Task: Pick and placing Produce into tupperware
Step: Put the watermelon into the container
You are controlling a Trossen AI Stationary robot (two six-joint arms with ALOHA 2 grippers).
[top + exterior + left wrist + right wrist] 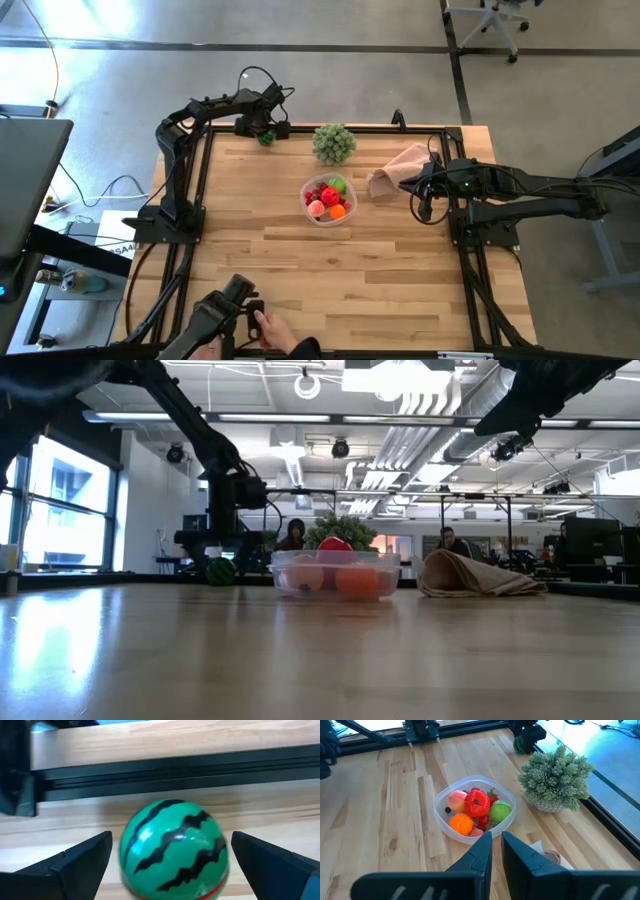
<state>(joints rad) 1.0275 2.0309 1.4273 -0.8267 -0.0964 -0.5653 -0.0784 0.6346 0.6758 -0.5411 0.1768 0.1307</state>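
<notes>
1. Presently the left end effector point(265, 133) sits at the desk's point(330, 270) far edge, fingers spread wide either side of a toy watermelon point(173, 851), probably so they can close around its round body.
2. That watermelon lies on the wood beside the black frame rail point(165, 772), well apart from the tupperware point(328, 199).
3. Mid-desk, the tupperware already holds red, orange, pink and green produce point(476, 811), near the leafy ball point(334, 143) and pink cloth point(399, 168).
4. Off to the side, the right end effector point(424, 208) waits beside the cloth, fingers pressed together, empty.

Two dark, jointed arms trailing looped black cables, with dark wedge-shaped jaws.
</notes>
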